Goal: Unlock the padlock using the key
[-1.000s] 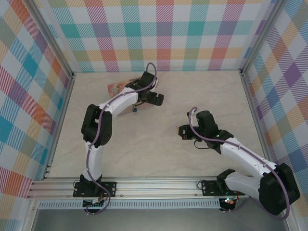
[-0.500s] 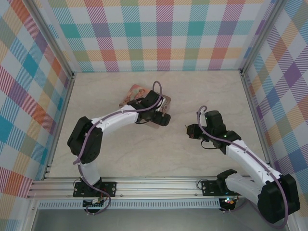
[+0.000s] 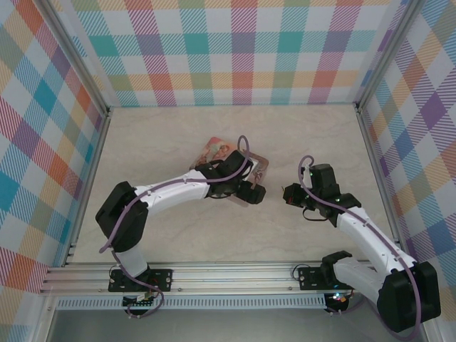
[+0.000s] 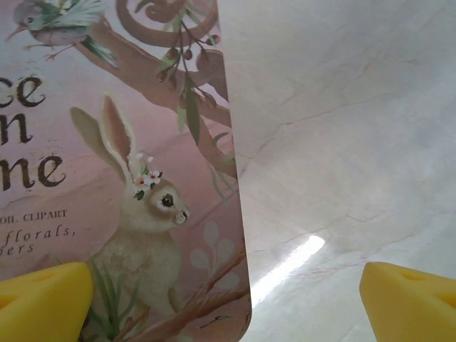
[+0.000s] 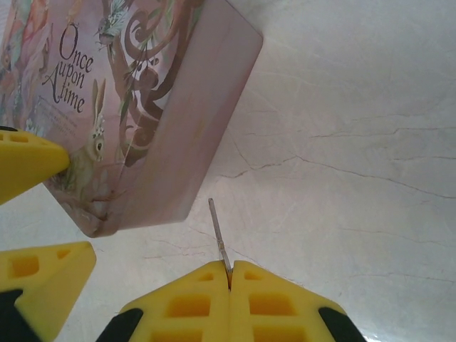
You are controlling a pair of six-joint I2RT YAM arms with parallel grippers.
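On the table (image 3: 142,142) in the top view, the left gripper (image 3: 254,194) sat at the 5 o'clock corner of the pink box (image 3: 212,149). The right gripper (image 3: 288,195) lay near it, toward 3 o'clock, with a gap between them

In the left wrist view, the left gripper (image 4: 228,303) stood released. One of its yellow fingers (image 4: 43,303) was over the box's rabbit picture at 7 o'clock, the other over bare table at 5 o'clock

In the right wrist view, the right gripper (image 5: 229,285) was clenched on the key (image 5: 218,231). The key was a thin metal sliver pointing to 12 o'clock, its tip just beside the box's near corner
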